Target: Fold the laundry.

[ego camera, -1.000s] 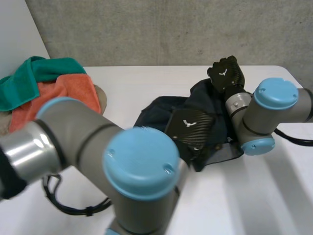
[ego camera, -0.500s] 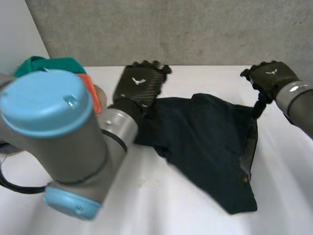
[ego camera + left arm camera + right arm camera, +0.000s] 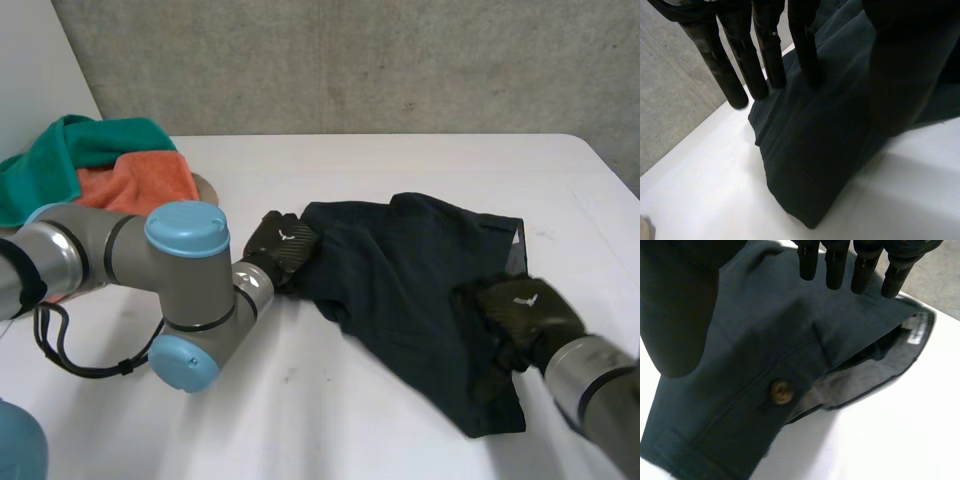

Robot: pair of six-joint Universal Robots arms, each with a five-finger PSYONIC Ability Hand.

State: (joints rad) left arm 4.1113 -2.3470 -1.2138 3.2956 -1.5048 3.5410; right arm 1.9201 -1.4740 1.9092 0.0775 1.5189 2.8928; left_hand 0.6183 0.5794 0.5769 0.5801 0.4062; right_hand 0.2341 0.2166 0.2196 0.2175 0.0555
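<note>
From where I stand, the dark garment [image 3: 400, 280] lies spread on the white table [image 3: 330, 420], right of centre, its long axis running from far left to near right. The left hand [image 3: 282, 243] sits at its far-left edge, fingers [image 3: 737, 75] straight and a little spread over the cloth, pinching nothing. The right hand [image 3: 520, 312] is on the near-right part, by the waistband button [image 3: 781, 391], fingers [image 3: 834, 265] straight, side by side, gripping nothing. Each hand has its own end, so I'd guess the fold goes across that axis, with the right hand nearer the loose near corner. A pile of towels [image 3: 110, 170] waits at the far left
</note>
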